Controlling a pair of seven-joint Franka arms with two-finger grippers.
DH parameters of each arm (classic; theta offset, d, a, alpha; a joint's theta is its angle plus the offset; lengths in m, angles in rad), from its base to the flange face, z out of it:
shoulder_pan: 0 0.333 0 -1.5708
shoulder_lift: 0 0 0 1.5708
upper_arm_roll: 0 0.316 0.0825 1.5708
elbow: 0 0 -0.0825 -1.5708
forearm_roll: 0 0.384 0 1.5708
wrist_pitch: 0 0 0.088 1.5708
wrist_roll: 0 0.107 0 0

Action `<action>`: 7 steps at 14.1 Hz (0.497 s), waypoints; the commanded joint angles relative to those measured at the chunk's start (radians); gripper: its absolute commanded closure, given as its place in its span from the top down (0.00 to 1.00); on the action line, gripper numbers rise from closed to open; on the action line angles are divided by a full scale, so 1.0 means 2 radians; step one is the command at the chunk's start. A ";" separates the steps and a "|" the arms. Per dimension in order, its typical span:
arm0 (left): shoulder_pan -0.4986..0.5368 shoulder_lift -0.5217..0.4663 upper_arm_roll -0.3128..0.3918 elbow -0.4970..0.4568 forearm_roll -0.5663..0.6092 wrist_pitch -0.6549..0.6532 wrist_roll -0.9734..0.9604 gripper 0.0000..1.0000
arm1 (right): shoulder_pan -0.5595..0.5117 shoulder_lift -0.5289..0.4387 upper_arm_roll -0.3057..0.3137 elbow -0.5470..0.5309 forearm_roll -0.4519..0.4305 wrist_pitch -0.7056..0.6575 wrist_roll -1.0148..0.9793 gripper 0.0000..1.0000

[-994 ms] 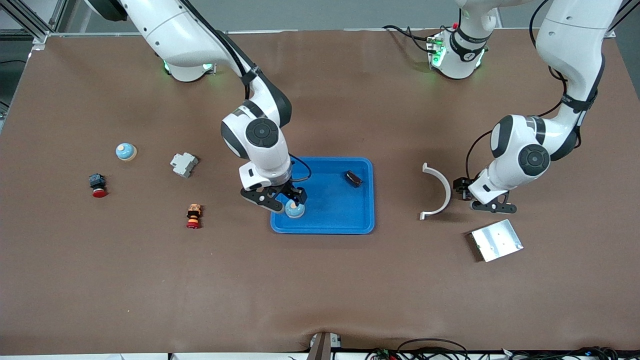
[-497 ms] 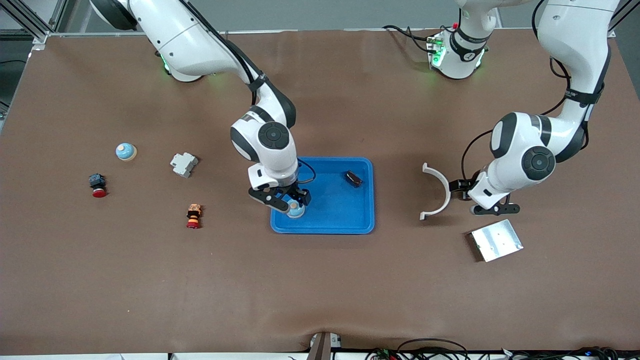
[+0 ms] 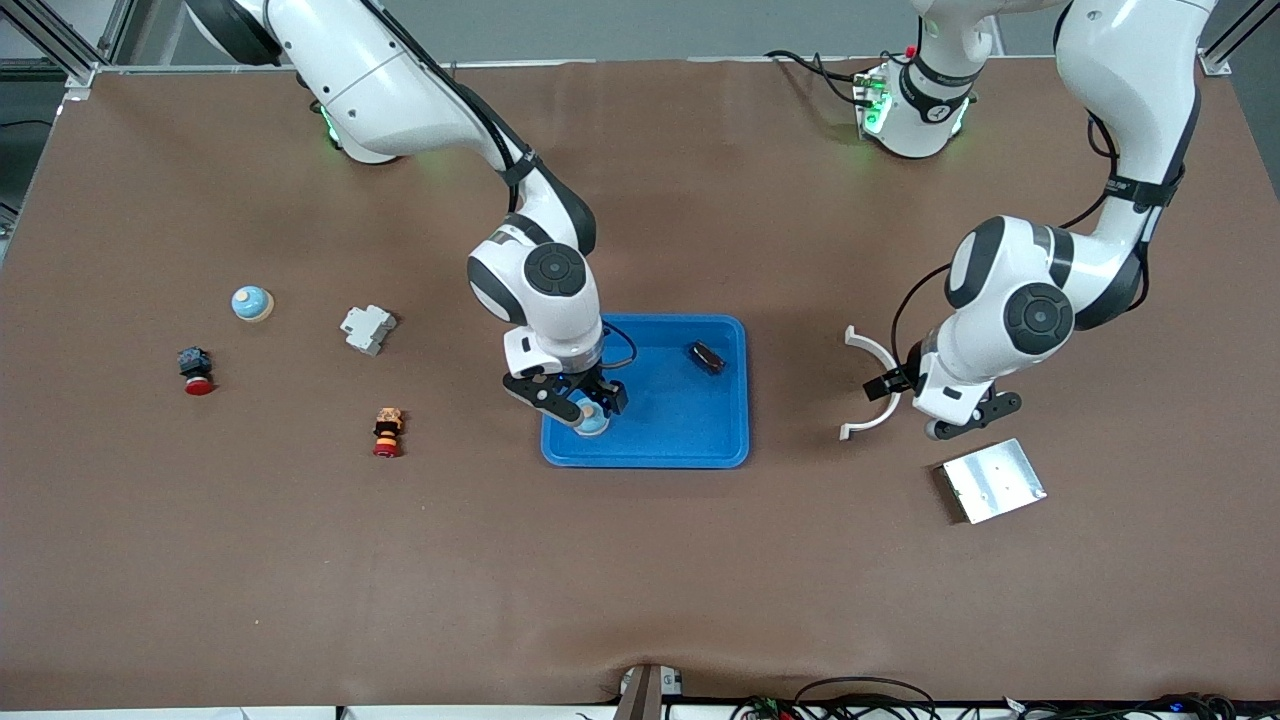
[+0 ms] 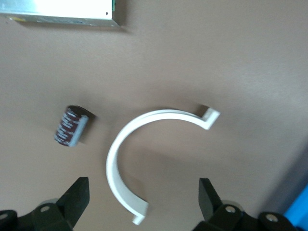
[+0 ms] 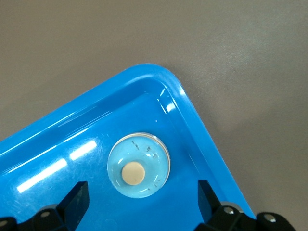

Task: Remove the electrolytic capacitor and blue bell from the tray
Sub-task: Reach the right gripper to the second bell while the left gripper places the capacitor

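A light-blue bell [image 3: 592,422] with a cream button sits in the blue tray [image 3: 690,440], in the corner nearest the front camera toward the right arm's end. My right gripper [image 3: 577,398] is open just over it, one finger on each side; the right wrist view shows the bell [image 5: 138,164] ahead of that gripper [image 5: 139,198]. A dark capacitor [image 3: 707,356] lies in the tray. Another capacitor [image 4: 72,126] lies on the table beside the white arc [image 4: 144,159]; the left arm hides it in the front view. My left gripper [image 3: 935,402] is open and empty over the arc's end [image 4: 142,199].
The white arc [image 3: 872,385] and a metal plate [image 3: 992,480] lie toward the left arm's end. Toward the right arm's end lie a second bell [image 3: 251,302], a grey breaker [image 3: 368,328], a red button [image 3: 195,370] and an orange-red part [image 3: 387,432].
My left gripper has moved toward the white arc and the tray. My right gripper has shifted slightly toward the left arm's end over the bell, which stayed in place.
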 commanded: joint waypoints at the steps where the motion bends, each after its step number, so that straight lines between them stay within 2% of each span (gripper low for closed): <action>1: -0.001 0.015 -0.020 0.028 -0.007 -0.012 -0.050 1.00 | 0.006 0.016 -0.006 0.017 -0.035 0.001 0.034 1.00; 3: -0.006 0.023 -0.036 0.041 -0.007 -0.012 -0.120 1.00 | 0.008 0.028 -0.008 0.020 -0.049 0.000 0.036 1.00; 7: -0.046 0.032 -0.037 0.055 -0.006 -0.012 -0.215 1.00 | 0.011 0.035 -0.008 0.028 -0.049 0.000 0.054 1.00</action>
